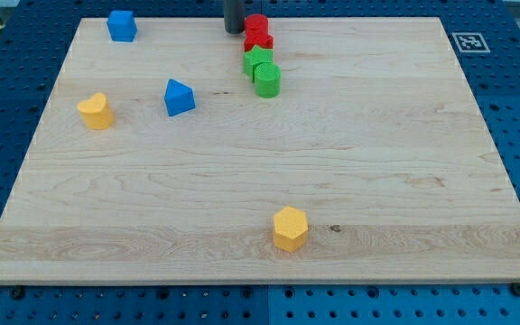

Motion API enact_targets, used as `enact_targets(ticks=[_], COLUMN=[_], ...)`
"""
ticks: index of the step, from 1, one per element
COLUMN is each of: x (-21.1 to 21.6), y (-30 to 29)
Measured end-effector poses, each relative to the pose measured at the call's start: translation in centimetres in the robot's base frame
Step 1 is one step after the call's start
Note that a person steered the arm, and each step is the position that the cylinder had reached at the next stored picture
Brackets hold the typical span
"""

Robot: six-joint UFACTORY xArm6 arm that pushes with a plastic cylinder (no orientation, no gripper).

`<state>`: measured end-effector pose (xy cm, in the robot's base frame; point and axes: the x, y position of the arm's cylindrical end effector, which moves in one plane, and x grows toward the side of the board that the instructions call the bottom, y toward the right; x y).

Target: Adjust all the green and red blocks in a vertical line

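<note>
A: Where's my tip (234,32)?
B: Far edge, just left of the red cylinder (256,24); rod cut off above.
A: The rest?
B: Red block (259,41), green star (258,60), green cylinder (267,79) queue nearer, shapes partly overlapping.

Single view, high front angle, looking down across whole wooden board (260,190), moderately near.

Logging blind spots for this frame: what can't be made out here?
- My tip: the rod is cut by the view's top; whether it touches the top red block is unclear.
- Lower red block: shape unreadable, squeezed between the top red and the green star.
- Green cylinder overlaps the star's lower edge, so contact between them can't be judged.
- Marker at the board's top right: too small to read.
</note>
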<state>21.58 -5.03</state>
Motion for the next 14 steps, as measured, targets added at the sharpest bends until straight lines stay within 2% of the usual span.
enact_targets(ticks=[3, 7, 9, 14], x=[-0.6, 3.9, 4.1, 4.1], y=[-1.9, -2.1, -2.1, 1.1])
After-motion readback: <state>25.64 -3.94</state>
